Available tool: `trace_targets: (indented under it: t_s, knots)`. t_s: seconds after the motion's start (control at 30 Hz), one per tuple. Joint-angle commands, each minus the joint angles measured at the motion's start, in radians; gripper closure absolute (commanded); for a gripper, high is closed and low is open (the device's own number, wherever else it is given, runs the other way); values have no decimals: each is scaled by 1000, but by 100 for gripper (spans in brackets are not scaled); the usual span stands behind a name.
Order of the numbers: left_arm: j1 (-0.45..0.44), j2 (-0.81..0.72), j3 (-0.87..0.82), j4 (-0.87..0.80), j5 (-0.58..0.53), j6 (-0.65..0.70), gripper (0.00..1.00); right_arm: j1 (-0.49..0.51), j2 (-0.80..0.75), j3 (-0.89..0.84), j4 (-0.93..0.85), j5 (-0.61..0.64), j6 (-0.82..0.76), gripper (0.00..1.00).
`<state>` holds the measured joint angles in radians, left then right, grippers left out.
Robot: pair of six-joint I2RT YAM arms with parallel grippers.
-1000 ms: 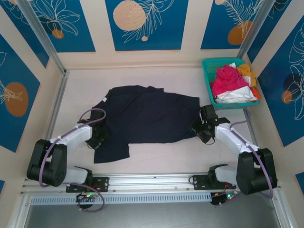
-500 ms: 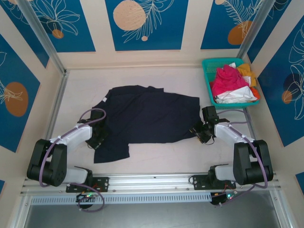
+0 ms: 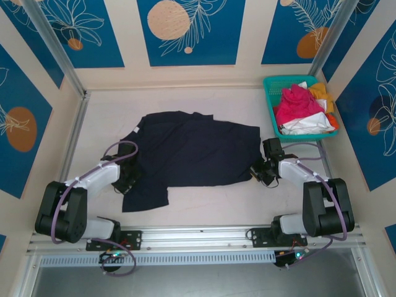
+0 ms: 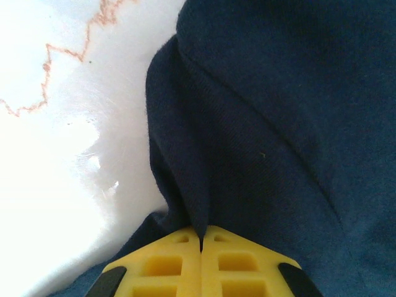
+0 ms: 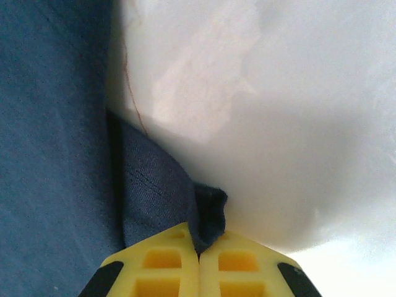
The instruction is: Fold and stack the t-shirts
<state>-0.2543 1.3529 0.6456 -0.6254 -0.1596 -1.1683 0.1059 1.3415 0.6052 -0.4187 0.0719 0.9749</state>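
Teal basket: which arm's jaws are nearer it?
Right. Jaws of the right arm pinch the navy shirt near the basket; the left arm grips the shirt's opposite edge.

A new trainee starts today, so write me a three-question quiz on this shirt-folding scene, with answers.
1. True or false: the navy shirt lies in the basket.
2. Which of these is in the basket? A) a pink shirt B) a green towel C) a black sock
3. What are the left gripper and right gripper shut on?
Key: 1. False; it lies spread on the table. 2. A. 3. Opposite edges of the navy shirt.
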Motion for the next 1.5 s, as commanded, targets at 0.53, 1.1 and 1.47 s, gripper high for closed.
trace_targets:
  t_s: [0.53,1.1,1.47]
  knots:
    - [44,-300,21,-223,-125,76,100,-3,-648,20,-262,246,-92,100]
    - [85,314,559,-17,-107,235,100,57,306,662,-21,146,-290,100]
    - [144,793,1627,-203,-74,361,100,48,789,1702,-172,75,-361,100]
